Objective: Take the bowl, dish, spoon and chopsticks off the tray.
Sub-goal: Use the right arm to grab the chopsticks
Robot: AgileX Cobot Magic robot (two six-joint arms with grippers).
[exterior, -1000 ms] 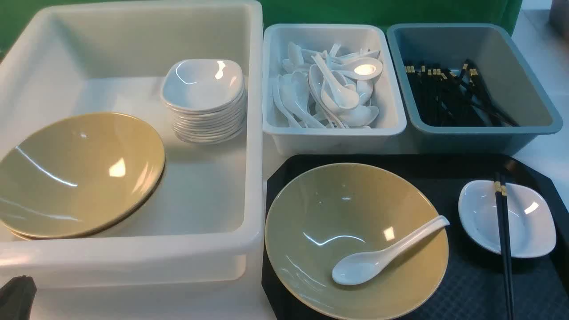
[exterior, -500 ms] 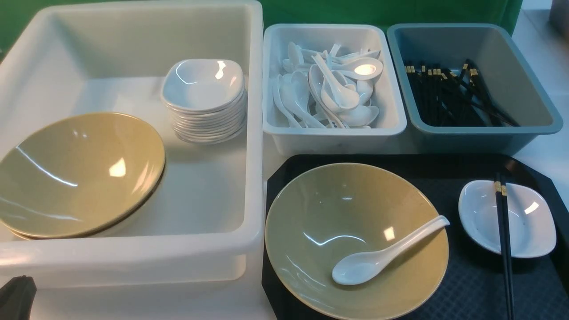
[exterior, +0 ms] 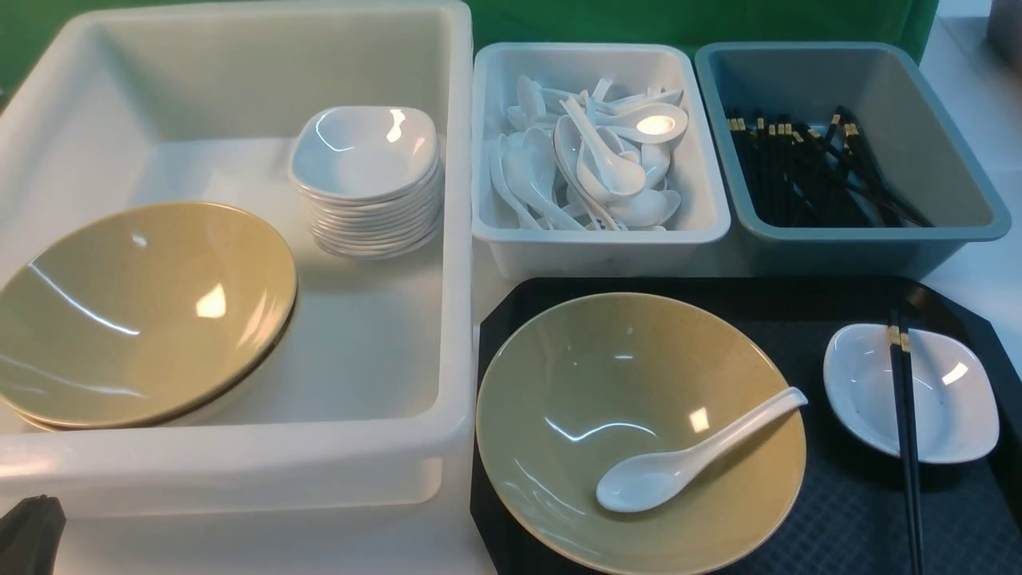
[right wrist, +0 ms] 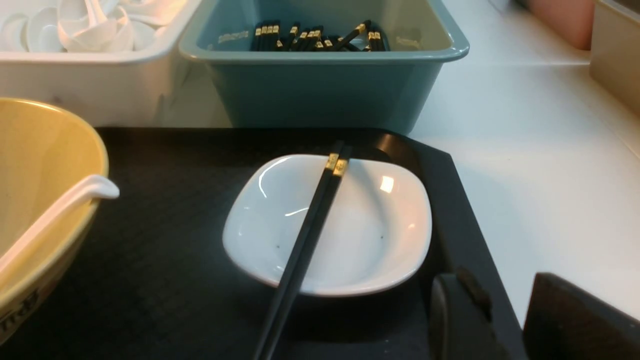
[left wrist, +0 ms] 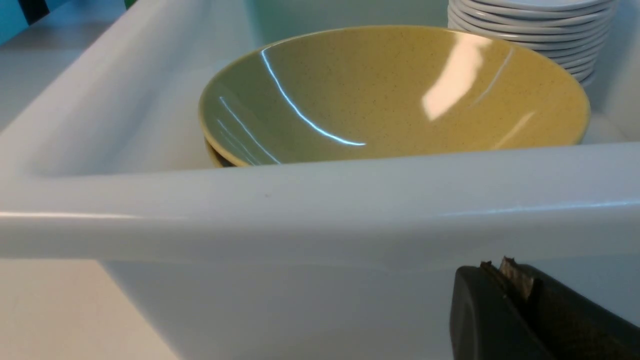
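Right wrist view: the chopsticks (right wrist: 306,235) lie near-to-far across the dish (right wrist: 380,235), just beyond the right gripper (right wrist: 502,320), the nearer arm's, whose jaws stand half open, holding nothing.

Left gripper (left wrist: 502,272) jaws together, low; right gripper (right wrist: 500,295) jaws apart, gripping nothing.

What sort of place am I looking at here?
Probably a canteen dish-sorting station: white tub of stacked bowls and dishes, a spoon bin, a chopstick bin, and a laid black tray.
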